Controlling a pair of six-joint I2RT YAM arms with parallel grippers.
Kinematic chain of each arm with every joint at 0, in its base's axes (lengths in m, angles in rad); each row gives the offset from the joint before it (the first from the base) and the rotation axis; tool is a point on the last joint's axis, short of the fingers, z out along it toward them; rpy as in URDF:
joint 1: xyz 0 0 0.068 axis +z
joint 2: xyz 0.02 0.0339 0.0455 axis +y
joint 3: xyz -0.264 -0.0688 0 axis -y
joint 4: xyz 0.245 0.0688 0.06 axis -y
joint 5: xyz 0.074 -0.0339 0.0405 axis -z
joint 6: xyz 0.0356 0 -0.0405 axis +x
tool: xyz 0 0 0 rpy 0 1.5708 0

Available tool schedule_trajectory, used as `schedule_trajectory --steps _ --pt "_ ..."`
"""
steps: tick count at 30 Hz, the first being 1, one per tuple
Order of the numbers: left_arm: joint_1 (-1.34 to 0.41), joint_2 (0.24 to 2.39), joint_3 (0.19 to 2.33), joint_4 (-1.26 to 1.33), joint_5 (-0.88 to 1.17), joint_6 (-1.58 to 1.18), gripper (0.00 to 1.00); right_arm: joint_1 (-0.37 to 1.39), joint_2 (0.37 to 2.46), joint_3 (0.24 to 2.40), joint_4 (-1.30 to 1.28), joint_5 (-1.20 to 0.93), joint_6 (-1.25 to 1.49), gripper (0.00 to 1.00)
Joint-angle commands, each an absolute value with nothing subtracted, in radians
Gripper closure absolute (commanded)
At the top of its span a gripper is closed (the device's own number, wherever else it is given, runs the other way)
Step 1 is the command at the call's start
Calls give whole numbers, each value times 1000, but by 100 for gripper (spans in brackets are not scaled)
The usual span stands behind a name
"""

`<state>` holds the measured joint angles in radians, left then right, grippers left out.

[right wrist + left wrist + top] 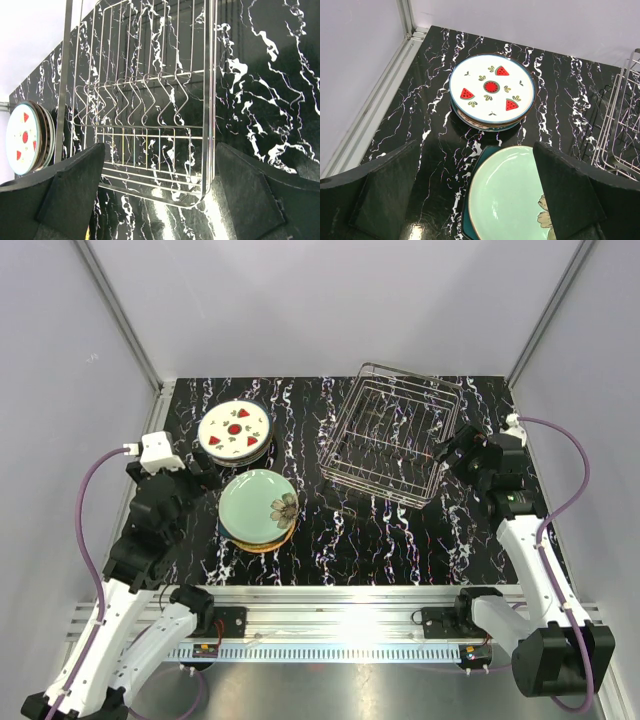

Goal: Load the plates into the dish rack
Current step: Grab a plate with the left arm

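Two stacks of plates lie on the black marbled table. The far stack is topped by a white plate with red fruit slices point(234, 429) point(491, 88) point(24, 137). The near stack is topped by a mint-green plate with a brown flower point(258, 504) point(512, 196), over a dark teal plate point(472, 200) and an orange-tan one point(262, 543). The empty silver wire dish rack point(392, 433) point(150, 100) stands at the back right. My left gripper point(205, 480) point(475, 200) is open above the left edge of the mint plate. My right gripper point(452, 455) point(157, 195) is open just at the rack's right side.
Grey walls with aluminium posts point(120, 310) enclose the table on three sides. The silver rail point(330, 610) runs along the near edge. Bare tabletop point(360, 530) lies between the near stack and the rack. The rack's edge shows at the right of the left wrist view point(620, 125).
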<state>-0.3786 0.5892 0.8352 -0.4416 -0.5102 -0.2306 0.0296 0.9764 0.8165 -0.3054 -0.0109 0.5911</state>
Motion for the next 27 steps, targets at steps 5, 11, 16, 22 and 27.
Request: schedule_trajectory --steps 5,11,16,22,27 --pt "-382 606 847 -410 -487 -226 1 28 950 867 -302 -42 605 0" --pt "-382 635 836 -406 -426 -206 1 29 913 804 -215 -107 551 0" --pt "-380 744 870 -471 -471 -213 6 29 960 837 -279 -104 546 0" --pt "-374 886 943 -590 -477 -340 7 28 985 847 -295 -120 555 0" --pt "-367 891 913 -647 -369 -509 9 28 962 842 -290 -121 551 0"
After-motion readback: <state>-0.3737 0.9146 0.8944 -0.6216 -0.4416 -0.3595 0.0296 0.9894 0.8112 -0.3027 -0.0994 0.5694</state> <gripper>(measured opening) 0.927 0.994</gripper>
